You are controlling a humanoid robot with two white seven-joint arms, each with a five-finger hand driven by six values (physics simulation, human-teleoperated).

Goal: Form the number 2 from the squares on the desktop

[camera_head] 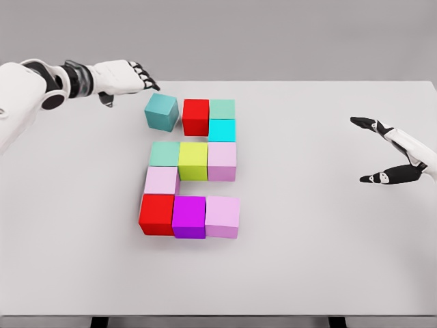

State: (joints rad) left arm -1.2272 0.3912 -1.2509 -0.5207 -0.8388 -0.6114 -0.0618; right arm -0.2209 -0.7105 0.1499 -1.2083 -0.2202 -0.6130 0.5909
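You have the 2 nearly built on the table; only the teal cube at far left sits skewed beside the red cube; left hand and right hand hover with fingers spread, empty.

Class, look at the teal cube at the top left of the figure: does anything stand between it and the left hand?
Nothing visible does. The left hand is open just up-left of the teal cube, with only bare table between them. The red cube lies on its far side.

wall: plain grey | table: light grey | light: even, soft
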